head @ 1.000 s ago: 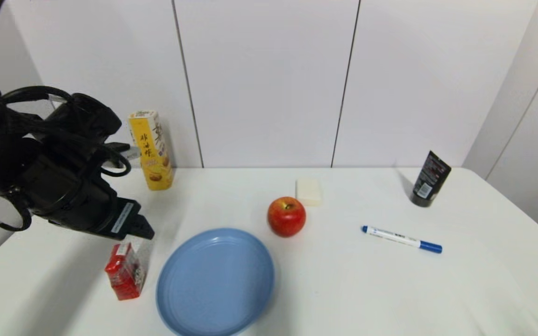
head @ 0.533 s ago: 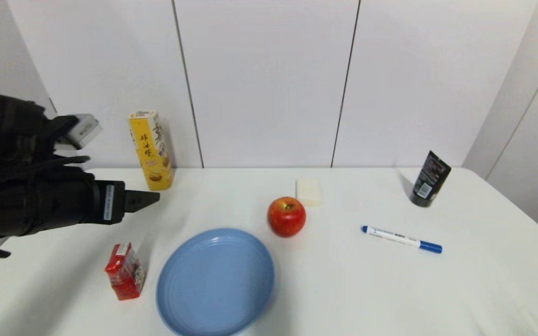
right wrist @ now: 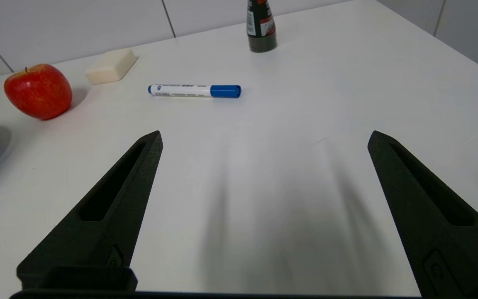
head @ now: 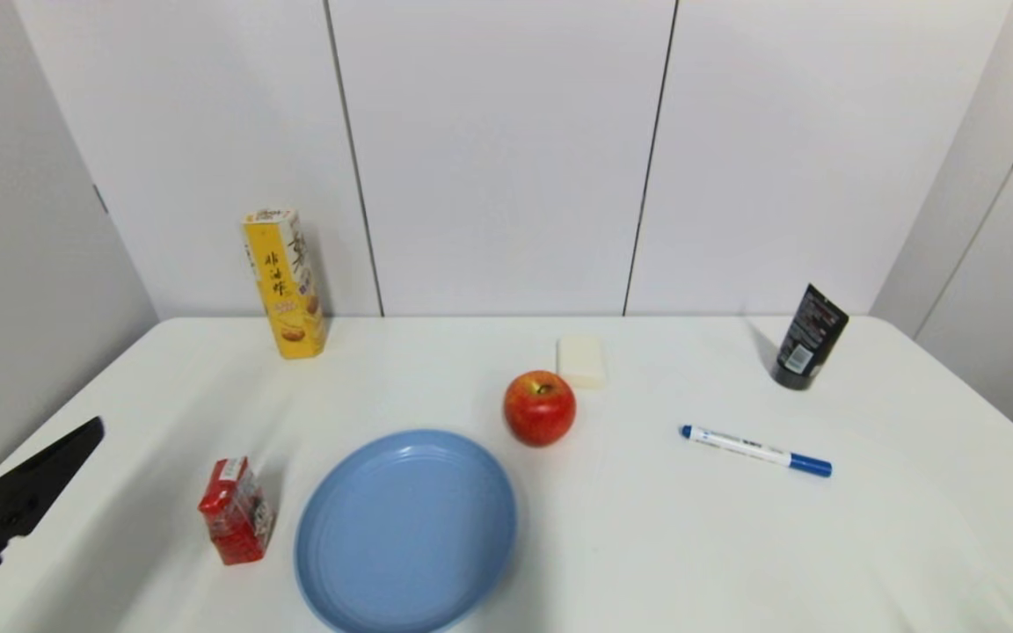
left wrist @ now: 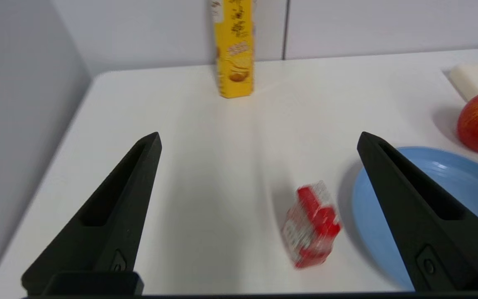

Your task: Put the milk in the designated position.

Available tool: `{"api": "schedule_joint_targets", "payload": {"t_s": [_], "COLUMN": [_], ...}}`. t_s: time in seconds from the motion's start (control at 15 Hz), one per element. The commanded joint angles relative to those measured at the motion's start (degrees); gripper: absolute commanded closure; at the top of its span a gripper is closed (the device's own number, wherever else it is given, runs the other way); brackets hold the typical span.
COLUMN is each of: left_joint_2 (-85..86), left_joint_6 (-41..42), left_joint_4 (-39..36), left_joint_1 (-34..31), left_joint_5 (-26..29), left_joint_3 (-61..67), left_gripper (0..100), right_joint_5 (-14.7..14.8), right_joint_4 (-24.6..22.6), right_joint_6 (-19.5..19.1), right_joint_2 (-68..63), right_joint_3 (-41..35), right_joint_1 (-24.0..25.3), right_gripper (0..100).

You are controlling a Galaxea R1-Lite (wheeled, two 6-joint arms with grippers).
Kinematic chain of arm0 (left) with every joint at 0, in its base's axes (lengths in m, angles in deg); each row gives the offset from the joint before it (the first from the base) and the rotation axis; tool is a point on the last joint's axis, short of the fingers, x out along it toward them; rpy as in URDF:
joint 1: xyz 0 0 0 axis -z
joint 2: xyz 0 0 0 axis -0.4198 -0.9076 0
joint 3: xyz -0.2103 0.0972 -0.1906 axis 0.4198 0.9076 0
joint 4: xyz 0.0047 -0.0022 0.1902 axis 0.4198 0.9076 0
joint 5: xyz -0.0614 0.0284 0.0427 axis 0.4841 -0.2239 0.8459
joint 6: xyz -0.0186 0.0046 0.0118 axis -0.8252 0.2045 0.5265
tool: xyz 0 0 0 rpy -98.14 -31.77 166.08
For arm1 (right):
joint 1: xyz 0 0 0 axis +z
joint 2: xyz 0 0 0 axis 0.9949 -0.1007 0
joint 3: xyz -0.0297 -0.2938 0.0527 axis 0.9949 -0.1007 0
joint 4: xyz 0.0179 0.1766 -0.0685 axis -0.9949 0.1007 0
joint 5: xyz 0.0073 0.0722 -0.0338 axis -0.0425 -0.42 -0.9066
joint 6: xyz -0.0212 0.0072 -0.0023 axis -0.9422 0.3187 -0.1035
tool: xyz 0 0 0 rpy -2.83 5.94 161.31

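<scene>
The milk (head: 236, 510) is a small red carton standing upright on the white table just left of the blue plate (head: 405, 527), with nothing touching it. My left gripper (head: 30, 418) shows at the table's front left edge, open and empty, well left of the carton. In the left wrist view the milk (left wrist: 311, 224) stands ahead of the open left gripper (left wrist: 259, 135), next to the plate (left wrist: 467, 178). My right gripper (right wrist: 264, 133) is open over bare table and is out of the head view.
A tall yellow snack box (head: 285, 281) stands at the back left. A red apple (head: 540, 407) and a pale block (head: 581, 360) sit behind the plate. A blue-capped marker (head: 757, 450) and a black bottle (head: 812, 337) are on the right.
My left arm has drawn back from just above the milk to the table's front left edge. The milk stays standing where it was, beside the plate.
</scene>
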Motion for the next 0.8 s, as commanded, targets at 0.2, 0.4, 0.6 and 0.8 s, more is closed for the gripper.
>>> {"api": "schedule_joint_targets", "payload": {"t_s": [0.2,0.4,0.6,0.8], "left_joint_2": [29.35,38.22,45.17,45.17], "left_joint_6": [2.43,4.54,3.75,-1.26], "left_joint_4": [2.18,12.11,21.07,20.63], "left_joint_1": [-3.53,-8.01,-7.66,-7.66], "left_joint_5": [-0.23,0.39,7.07,4.69], "left_joint_3": [18.50,18.85,18.93,18.85], "left_gripper": [0,0,0,0], "right_joint_5": [0.01,0.01,0.01,0.01], "right_joint_4": [0.00,0.00,0.00,0.00], "right_joint_6": [0.05,0.05,0.05,0.05], "right_joint_2": [-0.07,-0.07,-0.07,-0.07], "right_joint_3": [-0.09,-0.09,-0.09,-0.09], "right_joint_1": [0.00,0.00,0.00,0.00], "right_gripper": [0,0,0,0]}}
